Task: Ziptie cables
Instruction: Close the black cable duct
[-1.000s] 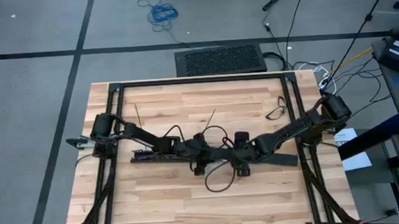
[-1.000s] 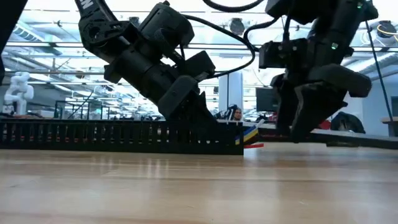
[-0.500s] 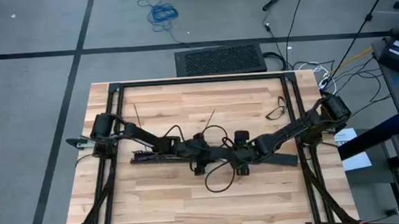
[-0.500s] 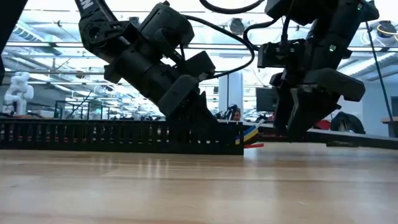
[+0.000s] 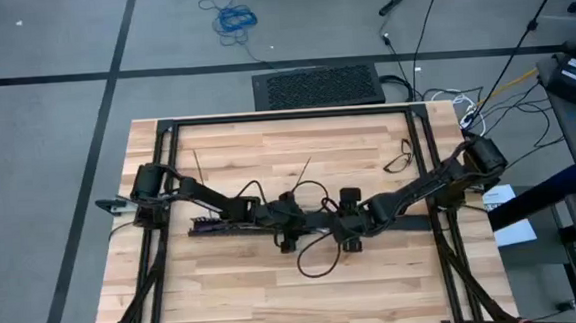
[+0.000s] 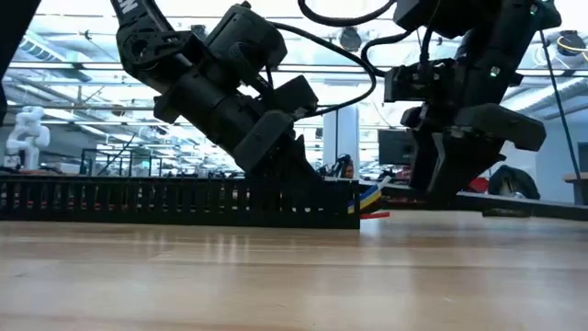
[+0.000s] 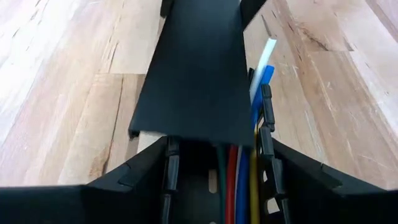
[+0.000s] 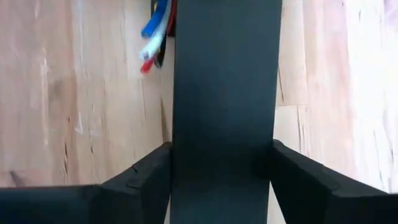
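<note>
Freeing the cables (image 7: 239,180) looks like your step: they lie in the slotted bar (image 6: 138,202) at mid-table, under the flat black cover (image 8: 224,74), ends poking out. Your right gripper (image 8: 221,149) is closed on the cover's two edges, so draw straight along the bar, level. The left gripper (image 7: 217,146) straddles the bar; whether it clamps, I cannot tell. Zipties (image 5: 197,164) lie loose nearby.

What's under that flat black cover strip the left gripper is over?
In the left wrist view, coloured wires (green, red, blue, yellow) run under the flat black cover strip, with blue and white ends poking out beside it. Their run farther under the strip is hidden.
</note>
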